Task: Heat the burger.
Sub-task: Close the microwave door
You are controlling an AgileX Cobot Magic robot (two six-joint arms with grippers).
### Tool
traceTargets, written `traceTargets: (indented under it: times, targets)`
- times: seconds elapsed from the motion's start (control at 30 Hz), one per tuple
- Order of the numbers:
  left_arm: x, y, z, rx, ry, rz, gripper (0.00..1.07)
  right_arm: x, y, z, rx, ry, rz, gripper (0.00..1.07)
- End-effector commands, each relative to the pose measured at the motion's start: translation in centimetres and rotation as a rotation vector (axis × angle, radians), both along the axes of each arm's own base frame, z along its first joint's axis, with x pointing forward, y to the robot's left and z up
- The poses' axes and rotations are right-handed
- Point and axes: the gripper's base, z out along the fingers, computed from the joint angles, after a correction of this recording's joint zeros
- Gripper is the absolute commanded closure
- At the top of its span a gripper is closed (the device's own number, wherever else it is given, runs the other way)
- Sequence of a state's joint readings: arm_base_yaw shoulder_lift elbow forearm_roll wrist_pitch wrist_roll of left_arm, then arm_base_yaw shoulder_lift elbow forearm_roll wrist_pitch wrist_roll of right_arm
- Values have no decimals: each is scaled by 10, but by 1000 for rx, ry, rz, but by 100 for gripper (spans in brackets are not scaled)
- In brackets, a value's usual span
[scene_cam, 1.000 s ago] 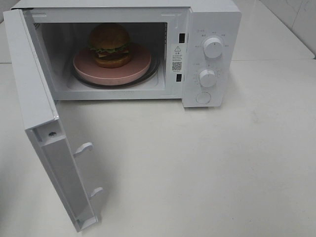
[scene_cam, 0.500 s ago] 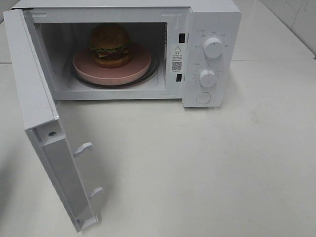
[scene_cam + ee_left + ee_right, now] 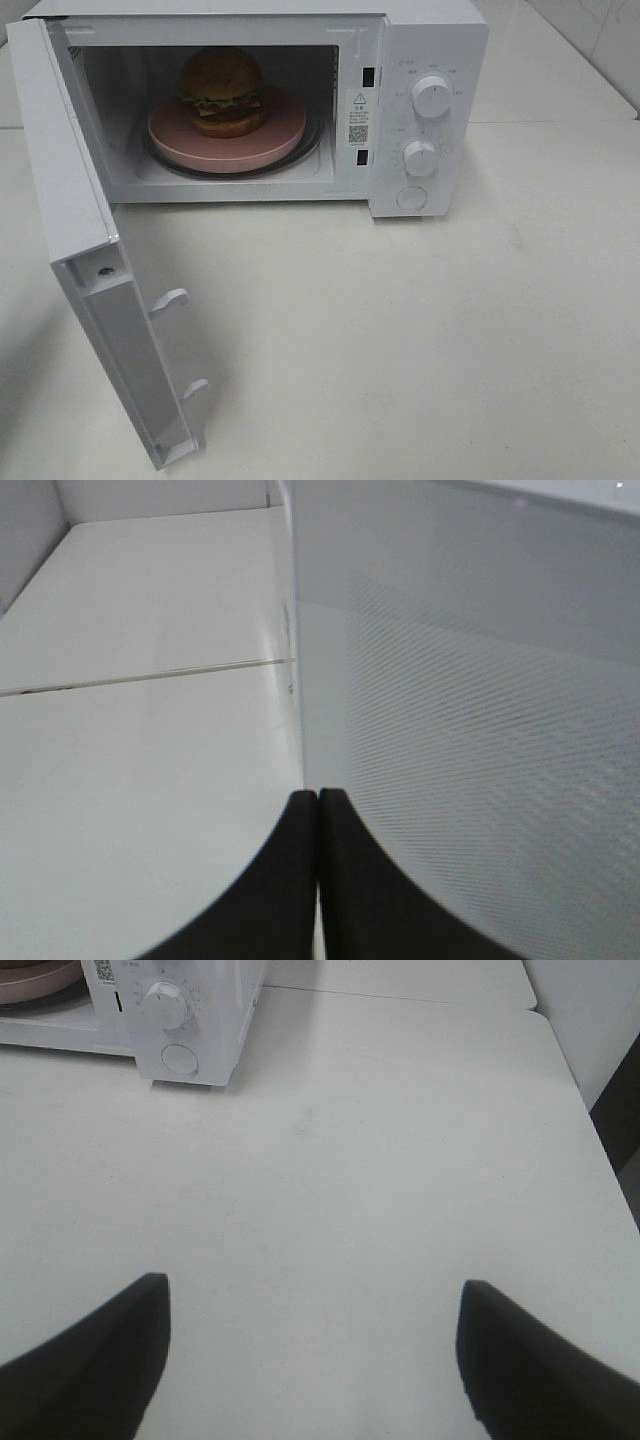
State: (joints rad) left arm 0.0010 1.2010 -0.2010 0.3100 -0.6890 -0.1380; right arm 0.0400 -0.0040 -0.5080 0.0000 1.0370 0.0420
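Observation:
The burger (image 3: 222,88), with a brown domed bun and green lettuce, sits on a pink plate (image 3: 275,137) inside the white microwave (image 3: 430,40). The microwave's door (image 3: 70,190) stands swung wide open toward the front left. Neither gripper shows in the exterior high view. In the left wrist view my left gripper (image 3: 318,798) is shut with nothing in it, its tips close to the meshed outer face of the door (image 3: 470,760). My right gripper (image 3: 312,1290) hangs open and empty over the bare table, in front of and to the right of the microwave (image 3: 210,1020).
Two dials (image 3: 431,96) (image 3: 420,157) and a round button (image 3: 411,198) are on the microwave's control panel. Two latch hooks (image 3: 170,298) stick out of the door's inner edge. The white table (image 3: 450,330) spreads out in front.

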Motion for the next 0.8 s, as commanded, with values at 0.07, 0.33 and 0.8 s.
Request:
traceTargets:
  times: [0.07, 0.33, 0.8]
  targets:
    - [5, -7, 3, -30, -26, -66, 107, -3, 0, -1, 5, -28, 0, 31]
    - [10, -30, -8, -49, -27, -186, 107, -3, 0, -1, 5, -28, 0, 31]
    - [12, -63, -26, -93, -12, -239, 107, -3, 0, -1, 5, -28, 0, 31]
